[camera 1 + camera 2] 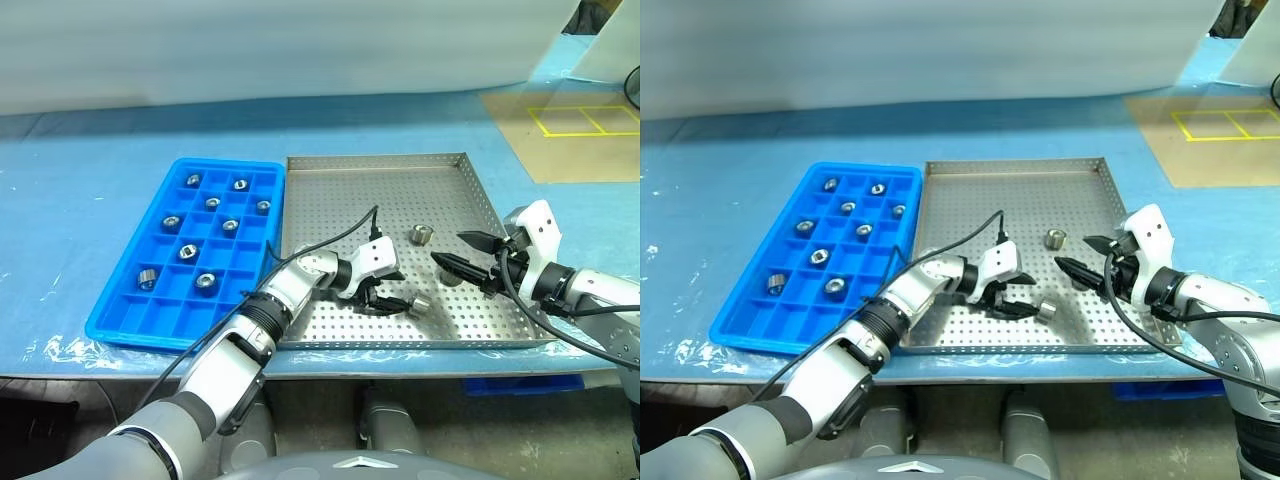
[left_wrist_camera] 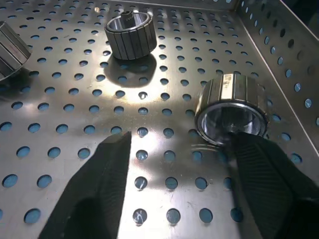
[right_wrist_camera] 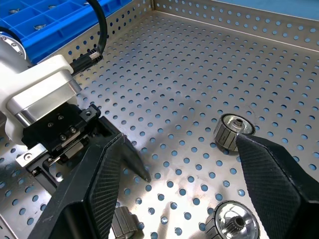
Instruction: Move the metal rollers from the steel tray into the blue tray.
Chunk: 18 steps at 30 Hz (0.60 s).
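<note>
Three metal rollers (image 1: 421, 235) lie in the steel tray (image 1: 400, 180), nine more in the blue tray (image 1: 120, 320) beside it. The left hand (image 1: 392, 303) is released, one finger touching a roller; the right hand (image 1: 462, 252) hovers released.

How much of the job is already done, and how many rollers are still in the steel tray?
Done: nine rollers lie in the blue tray. In hand: none; the left end effector is open at a roller near the steel tray front, not gripping it. The right end effector hangs open. Left: three, that one, one further back, one by the right end effector.
</note>
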Each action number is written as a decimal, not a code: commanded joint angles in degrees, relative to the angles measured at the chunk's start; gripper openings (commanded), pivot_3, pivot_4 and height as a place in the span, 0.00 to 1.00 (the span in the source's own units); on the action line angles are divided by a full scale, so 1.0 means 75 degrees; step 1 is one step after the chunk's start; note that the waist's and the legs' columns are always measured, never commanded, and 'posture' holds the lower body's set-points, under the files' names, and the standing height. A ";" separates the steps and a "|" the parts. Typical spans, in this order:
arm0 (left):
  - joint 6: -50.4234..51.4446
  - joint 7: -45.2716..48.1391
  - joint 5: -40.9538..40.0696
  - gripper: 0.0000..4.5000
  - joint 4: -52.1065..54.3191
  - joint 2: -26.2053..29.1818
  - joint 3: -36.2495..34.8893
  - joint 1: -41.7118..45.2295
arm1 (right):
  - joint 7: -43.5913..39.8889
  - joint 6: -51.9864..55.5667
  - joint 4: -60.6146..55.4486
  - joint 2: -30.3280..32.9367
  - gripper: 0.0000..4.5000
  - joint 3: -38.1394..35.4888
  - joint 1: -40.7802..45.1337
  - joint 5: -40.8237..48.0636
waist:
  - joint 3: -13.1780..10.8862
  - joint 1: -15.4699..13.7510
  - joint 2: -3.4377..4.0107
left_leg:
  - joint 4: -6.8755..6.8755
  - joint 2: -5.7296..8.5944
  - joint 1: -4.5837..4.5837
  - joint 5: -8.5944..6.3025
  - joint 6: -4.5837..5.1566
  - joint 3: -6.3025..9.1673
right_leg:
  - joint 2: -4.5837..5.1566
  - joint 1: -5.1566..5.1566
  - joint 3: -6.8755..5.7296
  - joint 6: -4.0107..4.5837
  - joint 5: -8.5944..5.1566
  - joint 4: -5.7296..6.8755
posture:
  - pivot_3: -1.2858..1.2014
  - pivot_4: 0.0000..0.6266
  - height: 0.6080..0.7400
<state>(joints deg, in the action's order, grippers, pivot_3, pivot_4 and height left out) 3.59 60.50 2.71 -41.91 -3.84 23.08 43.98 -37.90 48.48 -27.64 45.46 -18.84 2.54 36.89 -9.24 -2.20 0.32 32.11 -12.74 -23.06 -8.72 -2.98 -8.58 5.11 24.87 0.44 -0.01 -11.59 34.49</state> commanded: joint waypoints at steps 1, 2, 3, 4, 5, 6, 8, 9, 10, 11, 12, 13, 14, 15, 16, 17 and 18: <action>0.0053 0.0079 -0.0165 0.44 0.0085 -0.0191 -0.0048 0.0001 | -0.0002 -0.0151 -0.0076 0.0030 0.80 -0.0023 0.0114 -0.0010 | 0.0000 0.0000 0.0000 | 0.0000 0.0000 -0.0001 0.0000 0.0000 0.0000 | 0.0001 0.0000 0.0000 0.0000 0.0000 0.0000 | 0.41 0.24 1.00; 0.0044 0.0048 -0.0216 0.36 0.0123 -0.0231 -0.0100 0.0006 | -0.0002 -0.0150 -0.0072 0.0027 0.80 -0.0017 0.0120 -0.0015 | 0.0000 0.0000 0.0000 | 0.0000 0.0001 -0.0002 -0.0001 0.0001 0.0000 | 0.0001 0.0001 -0.0001 0.0000 0.0000 -0.0001 | 0.41 0.24 1.00; -0.0011 0.0027 -0.0229 0.29 0.0167 -0.0252 -0.0115 0.0004 | -0.0002 -0.0150 -0.0064 0.0020 0.80 -0.0004 0.0129 -0.0022 | 0.0000 0.0000 0.0000 | 0.0000 0.0001 -0.0004 -0.0001 0.0002 0.0000 | 0.0002 0.0001 -0.0002 0.0000 0.0000 -0.0003 | 0.41 0.24 1.00; -0.0047 0.0014 -0.0228 0.22 0.0214 -0.0262 -0.0116 -0.0004 | -0.0002 -0.0143 -0.0070 0.0016 0.80 -0.0006 0.0129 -0.0021 | 0.0000 0.0000 0.0000 | 0.0000 0.0001 -0.0005 -0.0002 0.0004 0.0000 | 0.0003 0.0001 -0.0002 0.0000 0.0000 -0.0004 | 0.41 0.24 1.00; 0.0008 0.0020 -0.0273 0.13 0.0278 -0.0287 -0.0142 -0.0030 | 0.0000 -0.0141 -0.0072 0.0010 0.80 0.0006 0.0132 -0.0027 | 0.0000 -0.0001 0.0000 | -0.0001 0.0001 -0.0005 -0.0003 0.0005 -0.0001 | 0.0003 0.0001 -0.0002 0.0000 0.0000 -0.0006 | 0.41 0.24 1.00; 0.0030 0.0052 -0.0279 0.06 0.0360 -0.0280 -0.0118 -0.0079 | -0.0002 -0.0129 -0.0073 0.0005 0.80 0.0035 0.0137 -0.0029 | 0.0000 -0.0001 0.0000 | -0.0001 0.0001 -0.0005 -0.0003 0.0006 -0.0001 | 0.0003 0.0001 -0.0002 0.0000 0.0000 -0.0007 | 0.41 0.24 1.00; 0.0187 0.0114 -0.0336 0.06 0.0539 -0.0279 -0.0086 -0.0192 | -0.0023 -0.0099 -0.0099 0.0018 0.80 0.0046 0.0119 -0.0009 | 0.0000 -0.0001 0.0000 | -0.0002 0.0001 -0.0005 -0.0004 0.0007 -0.0001 | 0.0003 0.0001 -0.0002 -0.0001 0.0000 -0.0007 | 0.41 0.24 1.00; 0.0237 0.0124 -0.0354 0.06 0.0606 -0.0274 -0.0068 -0.0230 | -0.0033 -0.0086 -0.0109 0.0029 0.80 0.0042 0.0112 0.0004 | 0.0000 -0.0001 0.0000 | -0.0004 0.0001 -0.0005 -0.0004 0.0007 -0.0002 | 0.0003 0.0002 -0.0002 -0.0001 -0.0001 -0.0008 | 0.41 0.24 1.00; 0.0309 0.0127 -0.0361 0.06 0.0671 -0.0270 -0.0049 -0.0265 | -0.0048 -0.0076 -0.0116 0.0047 0.80 0.0031 0.0100 0.0017 | -0.0001 -0.0001 0.0000 | -0.0004 0.0001 -0.0006 -0.0005 0.0007 -0.0003 | 0.0004 0.0002 -0.0002 -0.0002 -0.0001 -0.0009 | 0.42 0.24 1.00; 0.0346 0.0139 -0.0351 0.06 0.0740 -0.0258 -0.0015 -0.0306 | -0.0067 -0.0059 -0.0119 0.0074 0.80 0.0022 0.0094 0.0029 | 0.0000 -0.0002 0.0000 | -0.0005 0.0001 -0.0007 -0.0005 0.0008 -0.0003 | 0.0004 0.0003 -0.0003 -0.0002 -0.0001 -0.0010 | 0.42 0.24 1.00; 0.0351 0.0138 -0.0337 0.06 0.0799 -0.0251 0.0010 -0.0338 | -0.0090 -0.0041 -0.0117 0.0107 0.80 0.0019 0.0101 0.0036 | 0.0000 -0.0004 0.0000 | -0.0004 0.0001 -0.0007 -0.0005 0.0008 -0.0003 | 0.0004 0.0002 -0.0003 -0.0002 -0.0001 -0.0010 | 0.42 0.24 1.00; 0.0339 0.0106 -0.0323 0.06 0.0853 -0.0255 0.0020 -0.0368 | -0.0113 -0.0023 -0.0113 0.0135 0.80 0.0007 0.0107 0.0047 | 0.0000 -0.0004 0.0000 | -0.0004 0.0002 -0.0007 -0.0005 0.0008 -0.0003 | 0.0005 0.0002 -0.0003 -0.0002 -0.0001 -0.0010 | 0.42 0.24 1.00; 0.0348 0.0092 -0.0320 0.06 0.0895 -0.0255 0.0022 -0.0388 | -0.0125 -0.0005 -0.0105 0.0156 0.80 0.0006 0.0129 0.0051 | 0.0000 -0.0004 0.0000 | -0.0004 0.0003 -0.0007 -0.0005 0.0009 -0.0003 | 0.0006 0.0002 -0.0003 -0.0002 -0.0001 -0.0010 | 0.42 0.24 1.00; 0.0364 0.0074 -0.0318 0.06 0.0928 -0.0259 0.0022 -0.0402 | -0.0148 0.0009 -0.0100 0.0175 0.80 -0.0005 0.0135 0.0054 | 0.0000 -0.0004 0.0000 | -0.0004 0.0003 -0.0007 -0.0005 0.0009 -0.0003 | 0.0007 0.0002 -0.0003 -0.0002 -0.0001 -0.0010 | 0.42 0.24 1.00; 0.0370 0.0057 -0.0314 0.06 0.0948 -0.0260 0.0019 -0.0411 | -0.0169 0.0022 -0.0095 0.0191 0.80 -0.0015 0.0141 0.0059 | 0.0000 -0.0004 0.0000 | -0.0004 0.0003 -0.0008 -0.0005 0.0009 -0.0004 | 0.0007 0.0002 -0.0003 -0.0002 -0.0001 -0.0010 | 0.42 0.24 1.00; 0.0370 0.0045 -0.0310 0.06 0.0962 -0.0258 0.0017 -0.0417 | -0.0182 0.0033 -0.0091 0.0202 0.80 -0.0021 0.0145 0.0063 | 0.0000 -0.0004 0.0000 | -0.0004 0.0003 -0.0007 -0.0005 0.0009 -0.0003 | 0.0007 0.0002 -0.0003 -0.0002 -0.0001 -0.0010 | 0.42 0.24 1.00; 0.0373 0.0043 -0.0322 0.06 0.0975 -0.0263 0.0006 -0.0422 | -0.0200 0.0037 -0.0086 0.0216 0.80 -0.0029 0.0139 0.0065 | 0.0000 -0.0005 0.0000 | -0.0004 0.0003 -0.0007 -0.0006 0.0009 -0.0003 | 0.0007 0.0002 -0.0003 -0.0002 -0.0001 -0.0010 | 0.42 0.24 1.00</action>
<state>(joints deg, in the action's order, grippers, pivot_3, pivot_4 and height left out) 6.66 60.93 1.12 -37.02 -5.26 22.95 40.97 -38.95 48.87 -27.62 46.07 -17.79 2.85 36.48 -9.24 -2.24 0.32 32.08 -12.71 -23.11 -8.77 -2.92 -8.60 5.16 24.89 0.42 -0.03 -11.60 34.41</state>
